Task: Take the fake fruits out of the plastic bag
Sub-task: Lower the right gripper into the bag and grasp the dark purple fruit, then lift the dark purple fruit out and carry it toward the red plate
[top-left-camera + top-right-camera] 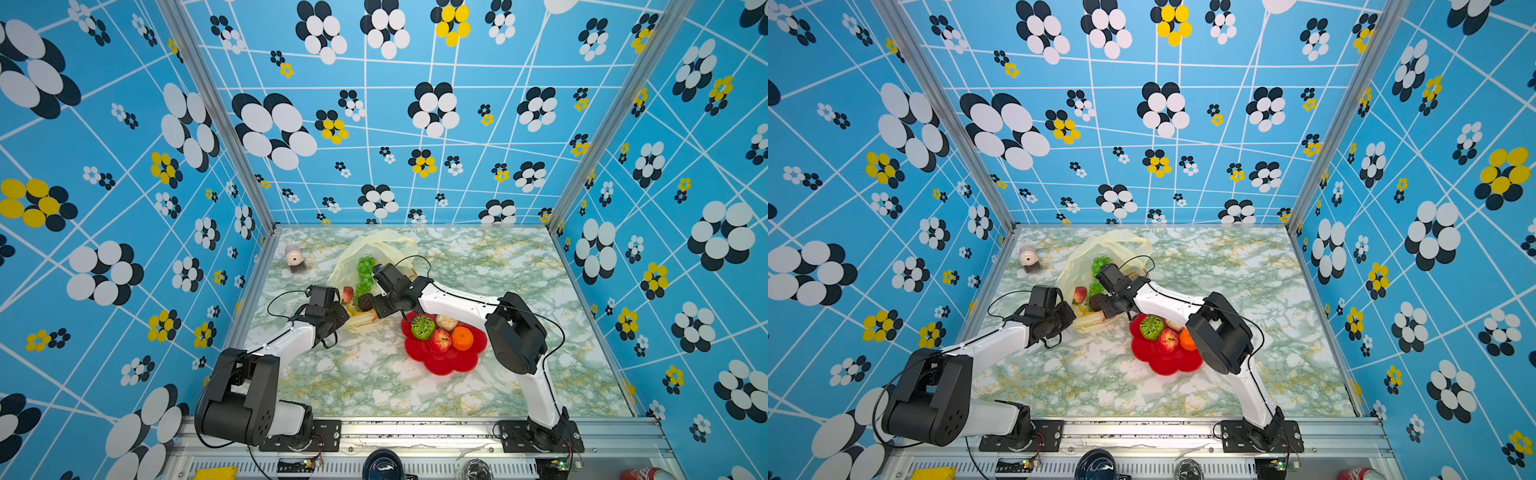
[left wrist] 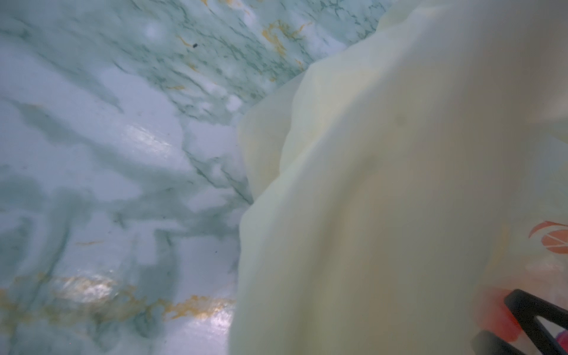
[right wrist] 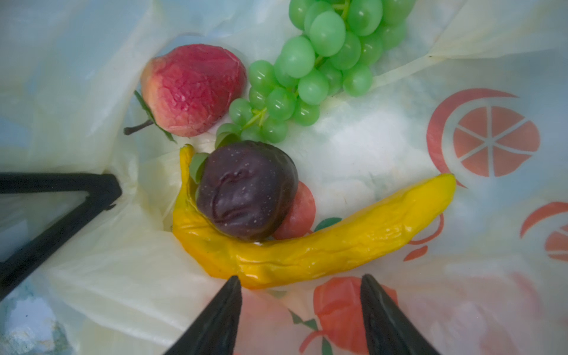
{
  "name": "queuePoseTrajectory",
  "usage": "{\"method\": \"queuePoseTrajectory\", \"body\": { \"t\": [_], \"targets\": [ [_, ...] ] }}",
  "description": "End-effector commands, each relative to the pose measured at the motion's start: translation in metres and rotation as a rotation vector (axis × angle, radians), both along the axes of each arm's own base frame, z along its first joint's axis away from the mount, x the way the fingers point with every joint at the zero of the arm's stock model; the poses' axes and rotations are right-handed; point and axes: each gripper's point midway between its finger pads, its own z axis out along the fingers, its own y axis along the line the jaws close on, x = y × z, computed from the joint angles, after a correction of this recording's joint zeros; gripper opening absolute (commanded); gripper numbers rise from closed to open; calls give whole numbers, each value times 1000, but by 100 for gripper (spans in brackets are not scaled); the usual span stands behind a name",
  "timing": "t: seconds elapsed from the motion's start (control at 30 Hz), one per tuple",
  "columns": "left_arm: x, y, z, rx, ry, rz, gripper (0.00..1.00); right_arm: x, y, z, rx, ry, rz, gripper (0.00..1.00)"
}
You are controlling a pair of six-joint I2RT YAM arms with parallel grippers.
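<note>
Fruits of plastic, a yellow banana (image 3: 307, 249), dark brown piece (image 3: 246, 190), red peach (image 3: 193, 89) and green grape bunch (image 3: 307, 67), lie in the translucent pale-yellow plastic bag (image 3: 353, 147), just ahead of the released right fingers (image 3: 221, 316); left fingers (image 3: 92, 184) clench the bag's edge.

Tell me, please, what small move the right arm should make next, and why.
Probably ease the right gripper forward to straddle the banana: its open jaws hover just short of it, while the left gripper seems to pin the plastic bag open.

Pale-yellow plastic bag (image 1: 382, 243), yellow banana (image 3: 322, 249), green grapes (image 3: 307, 61)
</note>
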Motion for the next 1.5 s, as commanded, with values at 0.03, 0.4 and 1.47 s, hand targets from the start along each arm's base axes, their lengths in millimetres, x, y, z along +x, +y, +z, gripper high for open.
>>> {"method": "queuePoseTrajectory", "body": {
  "t": [0.03, 0.4, 1.47],
  "targets": [
    [5, 2, 2, -35, -42, -3, 7, -1, 26, 38, 129, 2, -11, 64],
    [-7, 0, 3, -65, -61, -31, 3, 14, 56, 21, 174, 62, -114, 63],
    [-17, -19, -23, 12, -11, -119, 5, 19, 41, 16, 35, -2, -186, 78]
  ]
}}
